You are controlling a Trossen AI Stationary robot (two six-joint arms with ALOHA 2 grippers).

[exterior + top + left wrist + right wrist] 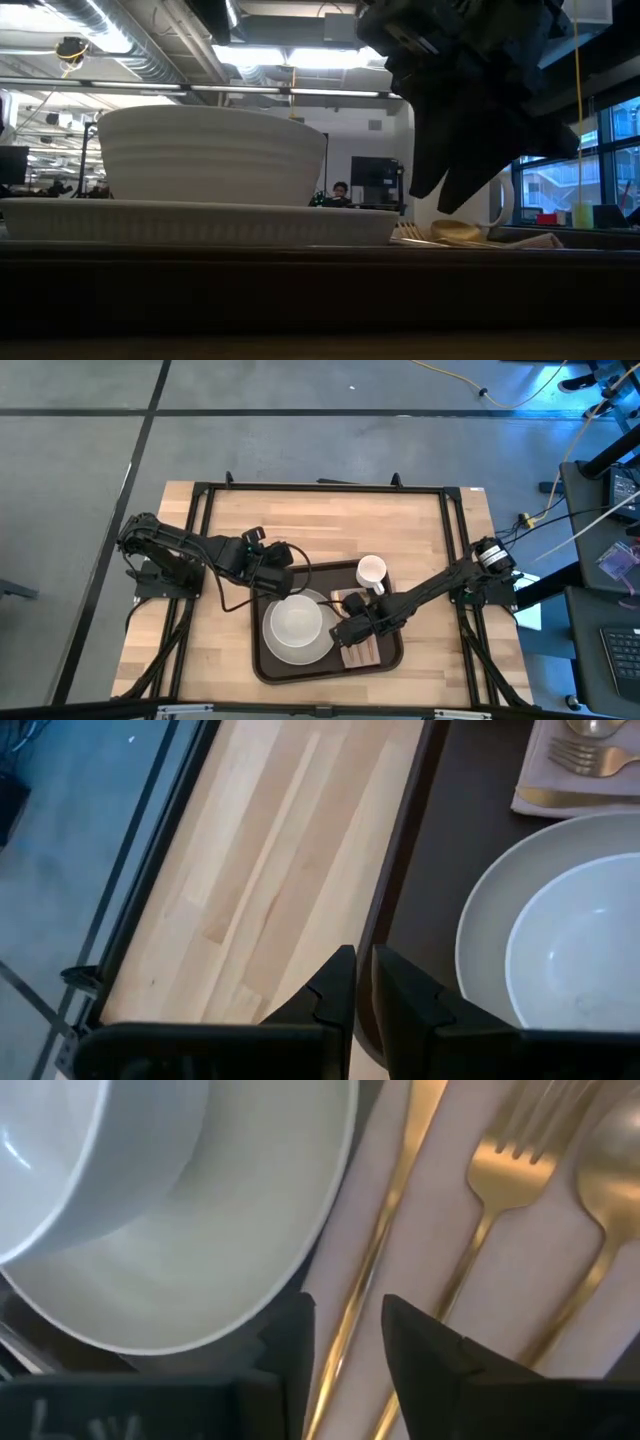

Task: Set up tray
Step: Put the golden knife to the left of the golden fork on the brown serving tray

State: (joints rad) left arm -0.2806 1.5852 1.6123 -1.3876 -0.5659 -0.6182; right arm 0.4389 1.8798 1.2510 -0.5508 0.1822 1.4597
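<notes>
Tabletop (pixel 215 650): pale wood strips, bounded by a black frame, grey floor around it.
Right gripper (pixel 347 631): low over the tray's right part, fingers (pixel 430 1355) parted a little, a gold knife (pixel 385 1230) lying in the gap between them; a grasp cannot be told.
Napkin (pixel 455 1230): pinkish-tan, under the knife, a gold fork (pixel 500 1180) and a gold spoon (pixel 610 1190), just beside the plate.
Left gripper (pixel 268 574): at the tray's upper-left corner, fingers (pixel 330 995) nearly together over the rim, gripping nothing visible.
Tray (pixel 262 663): dark brown, on the tabletop's near middle.
Plate (pixel 273 645): white, on the tray's left part, with a white bowl (pixel 297 622) on it.
Mug (pixel 371 572): white, in the tray's upper-right corner.
</notes>
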